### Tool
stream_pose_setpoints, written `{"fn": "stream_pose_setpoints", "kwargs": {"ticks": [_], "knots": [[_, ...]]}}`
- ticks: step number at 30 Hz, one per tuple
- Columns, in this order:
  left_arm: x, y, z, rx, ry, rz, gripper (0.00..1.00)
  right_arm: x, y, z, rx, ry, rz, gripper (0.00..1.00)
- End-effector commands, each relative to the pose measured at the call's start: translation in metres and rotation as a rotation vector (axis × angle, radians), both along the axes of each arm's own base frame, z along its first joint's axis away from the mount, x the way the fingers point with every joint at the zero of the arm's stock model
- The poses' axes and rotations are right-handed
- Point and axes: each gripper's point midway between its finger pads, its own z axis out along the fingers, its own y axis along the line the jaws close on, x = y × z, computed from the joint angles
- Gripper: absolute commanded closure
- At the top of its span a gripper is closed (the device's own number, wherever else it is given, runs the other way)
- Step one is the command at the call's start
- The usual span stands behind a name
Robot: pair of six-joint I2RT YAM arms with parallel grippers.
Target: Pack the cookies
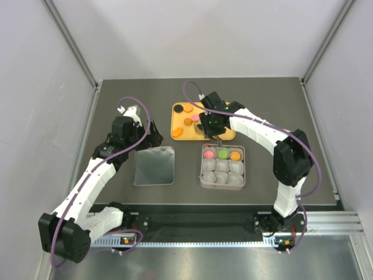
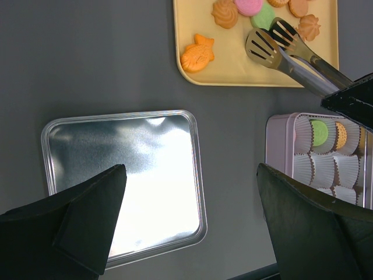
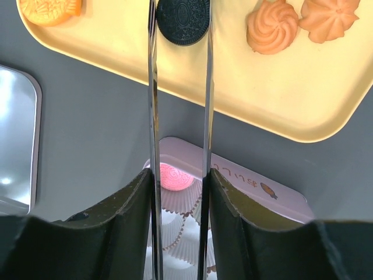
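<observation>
Noted right gripper [image 3: 180, 195] clamped on metal tongs [image 3: 152, 105], squeezing both arms. Tong tips set either side of black cookie [image 3: 182, 20] on yellow tray [image 3: 280, 99]; touching or just shy, cannot tell. Likely reason for tongs: thin flat discs, awkward to pinch off a tray with thick fingers.

Other cookies [image 3: 271, 26] loose on same tray: orange swirls, 1 fish-shaped orange piece, pink, green. 3 already in pink tin [image 1: 201, 172], top row, 1 per paper cup [image 2: 317, 169]: pink, green, orange. 6 cups vacant. Tin parked just beside tray, probably for a short carry per piece.

Noted left gripper [image 2: 190, 192] wide apart, holding nothing, hovering above silver lid [image 2: 125, 169]. Lid flat on table [image 1: 262, 99], left of tin, apart from tongs. Judged to be waiting for the closing step.

Stage: early, 3 of 9 cups filled. Risk: cookie slipping from smooth blades on lift.
</observation>
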Motion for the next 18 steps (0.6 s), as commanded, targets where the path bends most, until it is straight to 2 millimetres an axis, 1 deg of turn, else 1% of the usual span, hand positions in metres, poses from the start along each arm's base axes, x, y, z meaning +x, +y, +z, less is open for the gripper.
{"fn": "stream_pose_setpoints", "kwargs": {"ticks": [1, 4, 7, 11, 13, 16, 18], "knots": [[0.004, 0.001, 0.011, -0.003, -0.044, 0.003, 0.02, 0.017, 0.004, 0.037, 0.082, -0.083, -0.014, 0.64], [0.004, 0.001, 0.011, -0.003, -0.044, 0.004, 0.02, 0.018, 0.000, 0.051, 0.096, -0.112, -0.018, 0.64], [0.004, 0.002, 0.012, -0.002, -0.047, 0.007, 0.02, 0.019, -0.007, 0.059, 0.107, -0.121, -0.026, 0.65], [0.005, 0.002, 0.010, -0.001, -0.043, 0.007, 0.02, 0.015, -0.014, 0.078, 0.134, -0.153, -0.032, 0.65], [0.005, 0.001, 0.011, -0.003, -0.045, 0.004, 0.02, 0.013, -0.016, 0.082, 0.140, -0.160, -0.031, 0.65], [0.005, 0.001, 0.012, -0.003, -0.045, 0.004, 0.02, 0.007, -0.021, 0.096, 0.154, -0.181, -0.028, 0.65], [0.004, 0.001, 0.011, -0.004, -0.045, 0.003, 0.02, 0.003, -0.025, 0.100, 0.155, -0.184, -0.028, 0.65]]}}
